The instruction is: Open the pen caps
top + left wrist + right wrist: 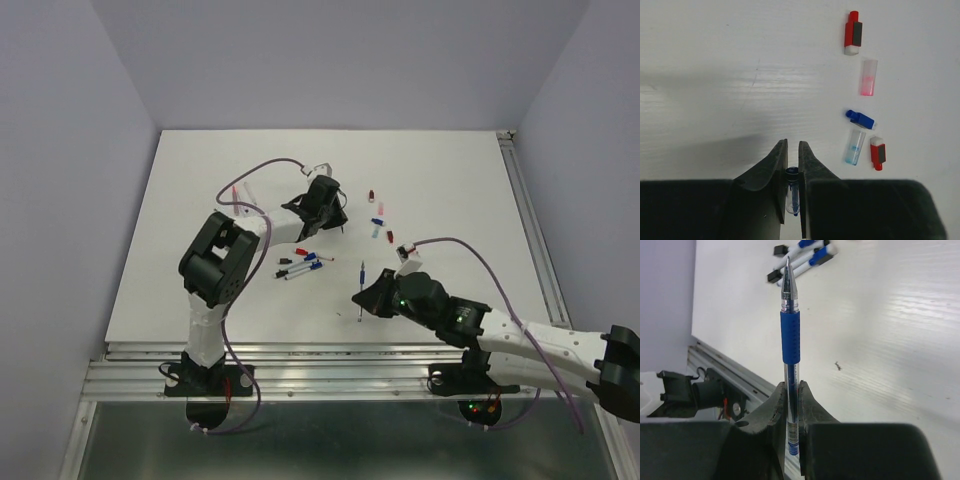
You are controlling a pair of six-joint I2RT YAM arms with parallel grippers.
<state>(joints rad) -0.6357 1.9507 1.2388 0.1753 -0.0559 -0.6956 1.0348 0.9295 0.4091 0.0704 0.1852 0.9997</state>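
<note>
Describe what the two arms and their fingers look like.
The left arm and right arm have white links and black joints. A purple cable loops along each. The right one shows green lights. The fingers are matte black tapered wedges.

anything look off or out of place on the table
Nothing looks damaged or spilled: loose caps lie scattered on the table, the left gripper pinches a clear cap, and the right gripper holds a blue pen with its tip bare. All of that fits the job.
</note>
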